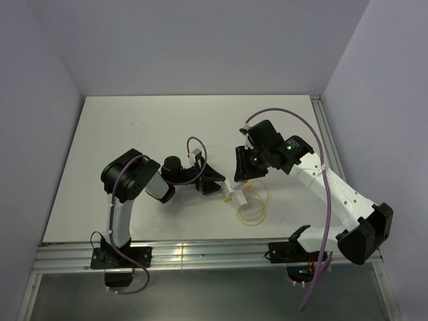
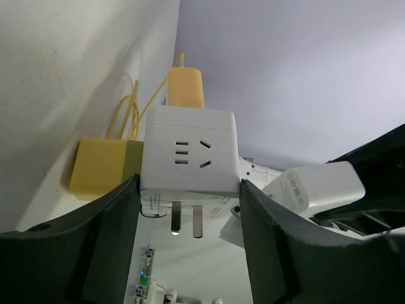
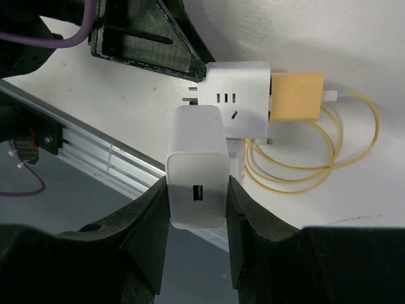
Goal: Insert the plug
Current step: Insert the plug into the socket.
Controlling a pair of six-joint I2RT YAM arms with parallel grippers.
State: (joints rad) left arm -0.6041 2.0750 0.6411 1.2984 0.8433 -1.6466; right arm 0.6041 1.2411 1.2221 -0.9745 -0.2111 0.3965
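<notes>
Clamps a white charger (image 3: 197, 166) between the fingers of the right gripper (image 3: 196, 190), closed on its two broad flat sides, with the USB port facing the wrist camera and the prongs hidden on the far end. Hangs close beside the white socket cube (image 2: 188, 152) near the middle of the table (image 1: 134, 134); cannot tell whether touching.

Pins that cube in the left gripper (image 2: 188, 190), shut on opposite faces, with the slotted socket face open toward the camera and two flat metal prongs showing beneath.

Probably light, hard and rigid: glossy moulded plastic, rounded edges, likely slippery under a loose hold. Best taken mid-body on the flat sides, as now, leaving the prong end free. Likely needs square alignment, being stiff with no give.

Carries boxy yellow plugs (image 3: 297, 97) on two faces of the cube, trailing a thin, limp yellow cable (image 3: 354, 152) looped on the matte white table, soft enough to drag.
</notes>
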